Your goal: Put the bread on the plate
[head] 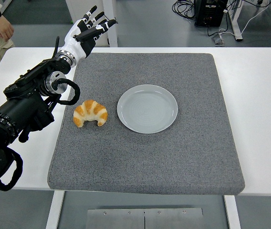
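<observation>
A golden-brown croissant [90, 113] lies on the grey mat [173, 157], just left of an empty pale grey plate [147, 108]. My left arm comes in from the left edge and reaches up and away. Its white-and-black hand [91, 27] is raised above the mat's far left corner, well beyond the croissant. The fingers are spread and hold nothing. My right arm is out of view.
The mat covers the middle of the white table [259, 95]. A person's hand [2, 26] shows at the top left corner, beyond the table. Cables and equipment [206, 12] lie on the floor at the back.
</observation>
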### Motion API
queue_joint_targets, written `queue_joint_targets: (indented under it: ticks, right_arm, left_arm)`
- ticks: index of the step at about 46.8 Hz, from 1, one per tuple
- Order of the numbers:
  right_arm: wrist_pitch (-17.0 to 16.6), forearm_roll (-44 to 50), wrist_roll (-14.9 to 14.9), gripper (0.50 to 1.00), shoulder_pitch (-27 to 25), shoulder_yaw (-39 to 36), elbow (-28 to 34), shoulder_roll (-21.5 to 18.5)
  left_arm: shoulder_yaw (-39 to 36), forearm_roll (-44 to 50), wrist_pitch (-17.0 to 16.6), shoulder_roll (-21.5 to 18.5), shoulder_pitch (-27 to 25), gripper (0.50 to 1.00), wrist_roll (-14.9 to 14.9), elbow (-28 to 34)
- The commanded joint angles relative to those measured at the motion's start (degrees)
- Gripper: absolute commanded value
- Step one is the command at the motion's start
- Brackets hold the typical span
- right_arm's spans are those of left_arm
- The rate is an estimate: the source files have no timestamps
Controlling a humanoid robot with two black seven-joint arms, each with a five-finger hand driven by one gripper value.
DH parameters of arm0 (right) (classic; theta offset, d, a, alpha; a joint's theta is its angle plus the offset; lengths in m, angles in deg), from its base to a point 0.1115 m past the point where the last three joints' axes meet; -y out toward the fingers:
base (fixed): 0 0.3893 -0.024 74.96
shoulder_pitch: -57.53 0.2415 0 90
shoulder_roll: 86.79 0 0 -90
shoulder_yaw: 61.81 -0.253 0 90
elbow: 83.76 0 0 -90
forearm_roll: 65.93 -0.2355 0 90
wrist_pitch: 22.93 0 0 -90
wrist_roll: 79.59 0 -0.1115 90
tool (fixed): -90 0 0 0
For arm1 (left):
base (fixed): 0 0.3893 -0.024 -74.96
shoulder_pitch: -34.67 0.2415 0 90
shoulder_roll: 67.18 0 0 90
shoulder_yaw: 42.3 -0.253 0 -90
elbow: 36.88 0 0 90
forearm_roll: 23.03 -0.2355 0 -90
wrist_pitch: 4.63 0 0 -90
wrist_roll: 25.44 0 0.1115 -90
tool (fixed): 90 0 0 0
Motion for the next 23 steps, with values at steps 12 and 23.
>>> queue_joint_targets:
  ticks: [12, 23]
  right_arm:
    - [0.05, 0.0, 0.0, 1.0, 0.0, 0.0, 0.0, 0.0]
    - [0.05, 0.0, 0.0, 1.0, 0.0, 0.0, 0.0, 0.0]
  left_arm:
    - [-0.08, 0.0, -0.17, -0.16, -0.12, 0.974, 0.01, 0.0]
    - [-0.09, 0.09, -0.61, -0.42, -0.3, 0.974, -0.26, 0.0]
